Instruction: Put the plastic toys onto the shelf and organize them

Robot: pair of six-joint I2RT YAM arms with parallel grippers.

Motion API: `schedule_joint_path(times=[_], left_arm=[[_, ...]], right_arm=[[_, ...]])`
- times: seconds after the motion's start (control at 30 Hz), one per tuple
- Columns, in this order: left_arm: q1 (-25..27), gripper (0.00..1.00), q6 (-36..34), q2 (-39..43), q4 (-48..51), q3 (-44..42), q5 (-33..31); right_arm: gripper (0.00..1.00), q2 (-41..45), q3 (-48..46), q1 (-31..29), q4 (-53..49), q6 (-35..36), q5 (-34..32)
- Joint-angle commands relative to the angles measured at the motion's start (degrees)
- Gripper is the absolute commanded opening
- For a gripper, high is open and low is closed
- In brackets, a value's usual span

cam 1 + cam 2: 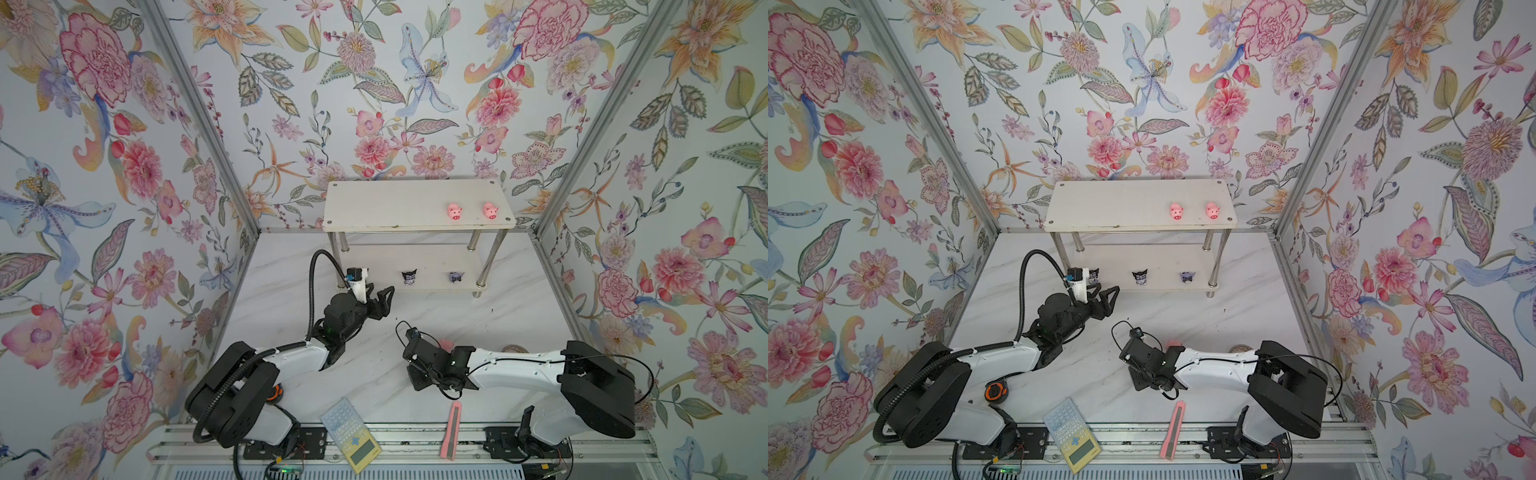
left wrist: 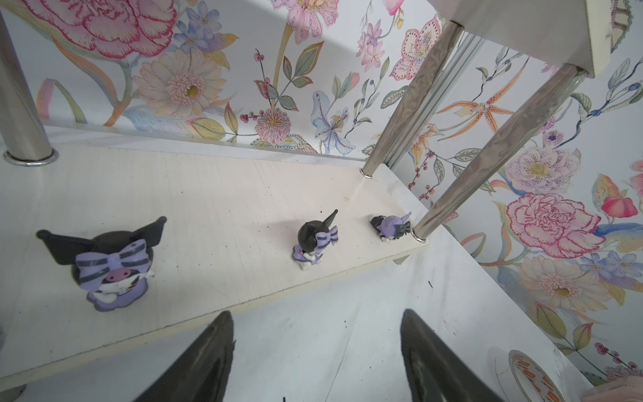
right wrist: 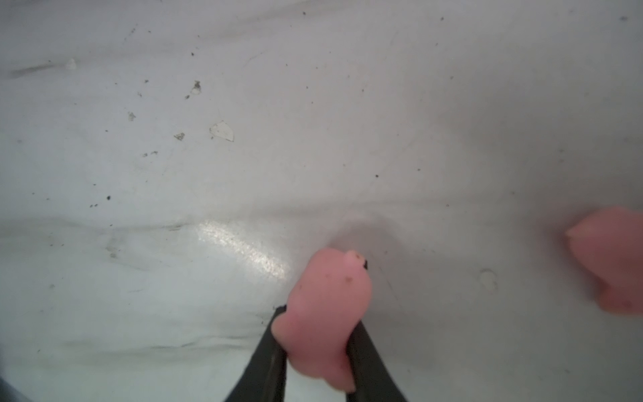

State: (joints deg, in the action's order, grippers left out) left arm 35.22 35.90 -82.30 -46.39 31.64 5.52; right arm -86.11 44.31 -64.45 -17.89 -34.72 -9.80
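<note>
At the table (image 3: 174,209), well apart from the shelf (image 1: 395,203), my right gripper (image 3: 322,287) is clamped on a pig (image 3: 327,313). Hold looks shallow; the pig may twist loose on lifting. Left gripper (image 2: 316,313) gapes, empty.

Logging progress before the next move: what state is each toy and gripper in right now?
Two pink plastic pigs: standing on white two-tier shelf, top board.
Three black-and-purple pointy-eared figurines: spaced along lower board, near its front edge.
Third pink pig: pinched in right gripper.
Fourth pink pig: loose on table.
Left gripper: open, empty.
Right gripper: shut on third pink pig.
</note>
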Motion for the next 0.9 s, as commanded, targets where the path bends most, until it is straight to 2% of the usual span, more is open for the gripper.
schedule_joint_path(times=[0.0,0.17,0.27,0.5,0.87], left_arm=[[0.5,0.76,-2.3,3.3,1.2,-0.9,-2.1],[0.5,0.77,-3.3,8.1,3.0,-2.3,-4.3],[0.5,0.77,-3.9,10.9,4.8,-3.1,-6.1],[0.6,0.77,-4.0,17.5,8.1,-6.1,-8.6],[0.6,0.78,-4.8,30.7,17.9,-10.4,-14.4]], right_arm=[[0.24,5.0,5.5,1.3,-7.9,4.5,-2.3],[0.19,10.1,16.7,6.4,-18.4,9.9,-2.3],[0.18,10.1,25.9,9.8,-23.2,13.4,-1.4],[0.19,1.0,52.9,15.5,-33.6,23.3,-1.9],[0.2,-15.3,82.4,20.8,-40.2,29.8,-0.3]])
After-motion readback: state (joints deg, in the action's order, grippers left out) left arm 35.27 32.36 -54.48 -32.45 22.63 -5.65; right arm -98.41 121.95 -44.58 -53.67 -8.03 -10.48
